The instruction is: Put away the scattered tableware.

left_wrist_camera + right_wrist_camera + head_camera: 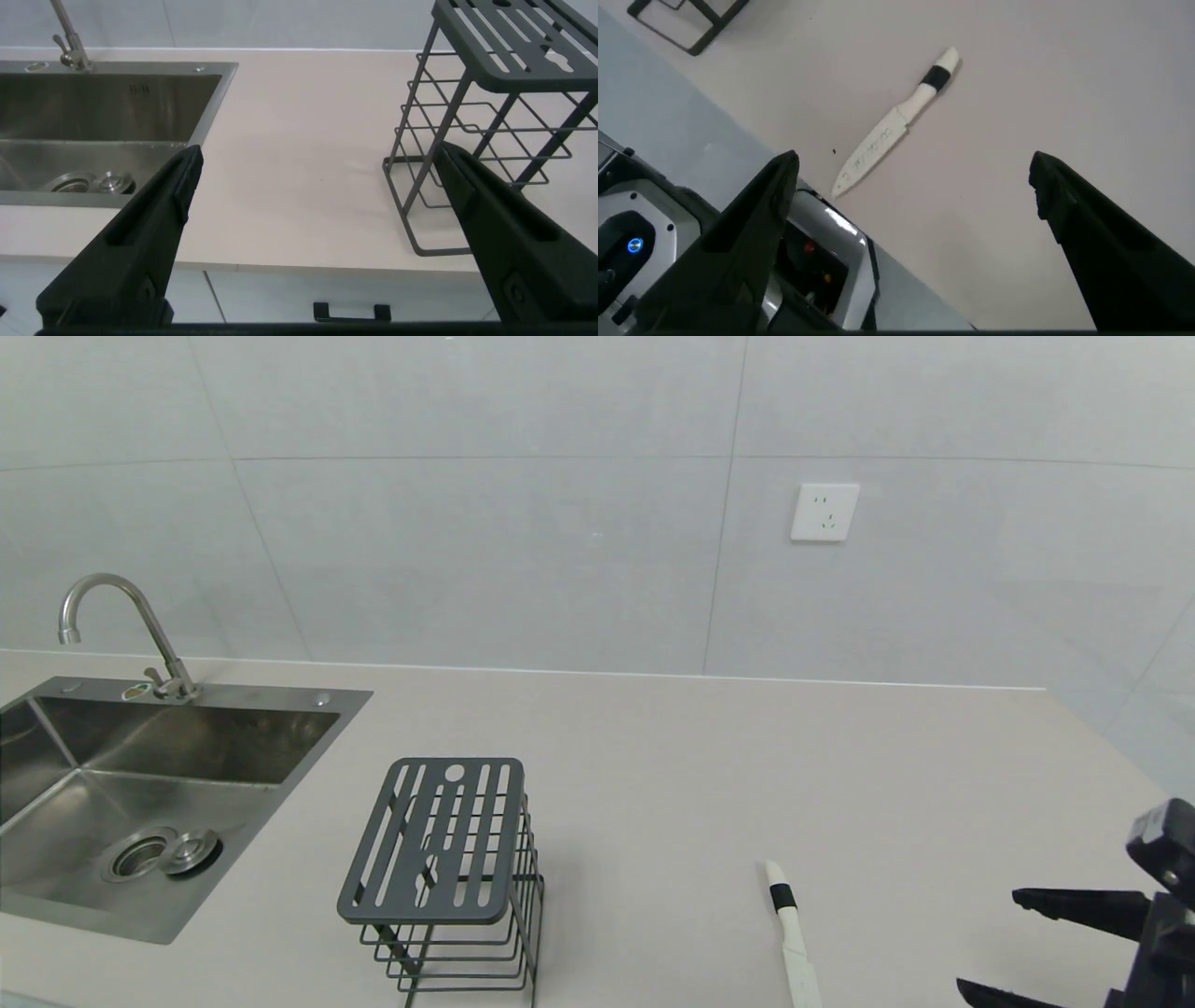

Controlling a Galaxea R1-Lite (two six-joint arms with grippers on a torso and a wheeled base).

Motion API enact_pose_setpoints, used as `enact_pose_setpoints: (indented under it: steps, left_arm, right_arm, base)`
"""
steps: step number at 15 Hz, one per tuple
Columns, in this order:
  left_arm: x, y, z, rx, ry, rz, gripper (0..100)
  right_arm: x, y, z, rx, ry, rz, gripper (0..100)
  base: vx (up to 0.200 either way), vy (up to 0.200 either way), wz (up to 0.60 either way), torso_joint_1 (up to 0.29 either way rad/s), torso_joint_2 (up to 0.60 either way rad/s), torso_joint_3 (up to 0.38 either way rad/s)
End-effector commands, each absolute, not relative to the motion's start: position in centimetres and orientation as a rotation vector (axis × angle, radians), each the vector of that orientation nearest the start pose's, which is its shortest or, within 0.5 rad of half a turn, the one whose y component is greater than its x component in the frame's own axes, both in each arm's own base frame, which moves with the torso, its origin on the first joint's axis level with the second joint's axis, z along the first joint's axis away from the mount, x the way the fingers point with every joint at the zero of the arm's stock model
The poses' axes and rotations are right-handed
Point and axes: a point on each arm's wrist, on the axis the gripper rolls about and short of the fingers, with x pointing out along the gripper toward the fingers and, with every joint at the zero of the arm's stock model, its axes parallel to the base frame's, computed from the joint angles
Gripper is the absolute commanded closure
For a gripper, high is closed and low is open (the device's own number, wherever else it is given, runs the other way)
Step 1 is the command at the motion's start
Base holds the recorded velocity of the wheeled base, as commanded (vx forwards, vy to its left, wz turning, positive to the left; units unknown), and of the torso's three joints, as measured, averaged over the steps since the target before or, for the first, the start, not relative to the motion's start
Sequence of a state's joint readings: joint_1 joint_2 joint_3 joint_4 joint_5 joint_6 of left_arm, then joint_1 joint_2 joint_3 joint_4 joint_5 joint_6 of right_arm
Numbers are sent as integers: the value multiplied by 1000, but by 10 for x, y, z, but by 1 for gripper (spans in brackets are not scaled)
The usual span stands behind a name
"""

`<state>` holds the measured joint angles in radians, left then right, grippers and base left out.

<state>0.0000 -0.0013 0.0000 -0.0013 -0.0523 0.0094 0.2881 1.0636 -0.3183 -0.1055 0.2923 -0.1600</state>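
Right jaws: my right gripper [988, 941] [913, 168] hangs released, its fingers spread wide with nothing between them, above the counter [747, 756].
Left jaws: my left gripper [318, 154] is also spread and empty, held well above the counter's front edge.
Thing to take: the knife [789, 933] [892, 126] lies flat just to the left of my right jaws. It sits between them and the rack [434, 840] [523, 47].
Its lie: the black-banded handle points away from me and the blade tip comes close to the front edge.
Handling: I judge it light, stiff and smooth. Lying so flat, it could skid or pivot under a poor pinch.
Where to hold: across the handle near the black band, away from the blade.
Edges: the counter's lip sits right by the blade tip, so a nudge toward me could tip the knife off.
Room: bare counter lies all around the knife and on towards the rack, which is well apart from my right jaws.
Slots: the rack's top plate has narrow slits, so the blade would probably need to go in upright.
Farther out: the sink [56, 784] [93, 112] lies beyond the rack, out of the way.
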Motion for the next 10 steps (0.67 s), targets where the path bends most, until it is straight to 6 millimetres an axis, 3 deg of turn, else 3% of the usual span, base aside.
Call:
enact_pose_setpoints:
  steps: [1,10]
  left_arm:
    - [-23,-1,76,8,-2,-52,0]
    - [-23,-1,76,5,-2,-51,0]
  right_arm:
    - [125,63,149,-96,646,646,0]
    - [140,115,93,-87,998,409,0]
  base:
    - [0,0,0,0,0,0]
    - [0,0,0,0,0,0]
